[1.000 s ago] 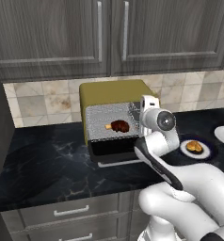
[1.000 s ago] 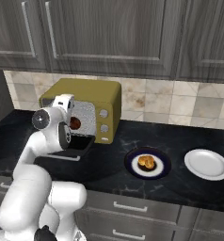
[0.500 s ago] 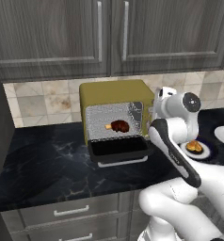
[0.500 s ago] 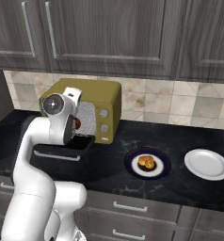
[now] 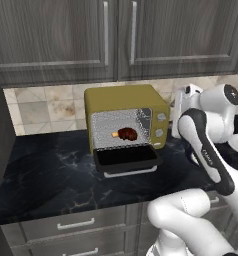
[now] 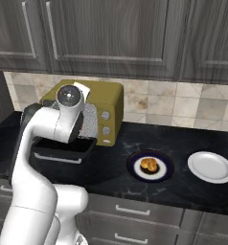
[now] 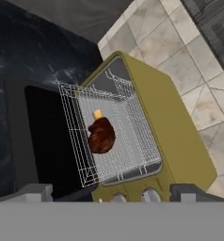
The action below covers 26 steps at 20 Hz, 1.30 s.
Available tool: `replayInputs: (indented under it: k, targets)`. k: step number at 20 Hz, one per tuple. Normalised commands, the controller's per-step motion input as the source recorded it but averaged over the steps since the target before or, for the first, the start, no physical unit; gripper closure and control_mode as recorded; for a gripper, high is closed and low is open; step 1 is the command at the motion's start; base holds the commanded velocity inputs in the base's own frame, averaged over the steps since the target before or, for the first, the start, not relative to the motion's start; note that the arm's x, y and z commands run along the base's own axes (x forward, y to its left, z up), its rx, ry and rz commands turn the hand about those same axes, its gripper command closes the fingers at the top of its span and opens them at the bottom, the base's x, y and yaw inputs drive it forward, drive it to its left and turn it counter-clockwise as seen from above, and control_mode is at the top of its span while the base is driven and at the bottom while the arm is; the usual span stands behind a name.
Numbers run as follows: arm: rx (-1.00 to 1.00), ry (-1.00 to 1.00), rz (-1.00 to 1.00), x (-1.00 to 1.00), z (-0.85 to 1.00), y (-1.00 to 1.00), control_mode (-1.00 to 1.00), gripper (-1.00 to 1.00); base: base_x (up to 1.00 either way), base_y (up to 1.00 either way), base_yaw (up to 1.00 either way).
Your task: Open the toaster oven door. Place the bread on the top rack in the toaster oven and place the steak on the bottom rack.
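Note:
The mustard-yellow toaster oven (image 5: 125,100) stands on the counter with its door (image 5: 126,159) folded down flat. Inside, the dark reddish-brown steak (image 5: 127,133) lies on a grey wire rack (image 7: 128,141); I cannot tell which of the two racks it is. The steak (image 7: 102,135) has a small orange bit at one end. The golden-orange bread (image 6: 149,165) sits on a dark plate (image 6: 133,162) to the right of the oven (image 6: 108,103). My gripper (image 7: 111,192) is open with nothing between its fingers and looks into the oven from outside. My white hand (image 5: 185,102) hangs beside the oven's right side.
A white plate (image 6: 210,166) lies on the black counter (image 5: 46,170) right of the dark plate. Dark wood cabinets (image 5: 106,35) hang above the oven, with a tiled wall (image 6: 183,103) behind. The oven's two white knobs (image 5: 161,125) face the front.
The arm has swung up and to the right, away from the oven's opening to its right side. The steak stays in the oven, and the gripper stays open.

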Motion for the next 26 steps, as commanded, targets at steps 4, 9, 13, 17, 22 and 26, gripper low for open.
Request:
replayInputs:
  k: [4,9,13,17,22,26]
  targets:
    - [0.02,0.0,0.48,-0.1,0.0,0.07,-1.0,-1.0,0.0,0.0,0.0]
    - [0.0,-0.01,0.61,-0.1,0.0,0.1,-1.0,-1.0,0.0,0.0,0.0]
    - [-0.18,-0.32,0.38,-0.25,0.0,0.01,-1.0,-1.0,0.0,0.0,0.0]
    - [-0.35,-0.45,0.06,-0.18,-0.13,0.31,-1.0,-1.0,0.0,0.0,0.0]
    - [-0.39,-0.42,-0.02,-0.02,-0.21,0.48,-1.0,-1.0,0.0,0.0,0.0]
    - [-0.45,-0.33,0.0,0.0,-0.12,0.32,-1.0,-1.0,0.0,0.0,0.0]
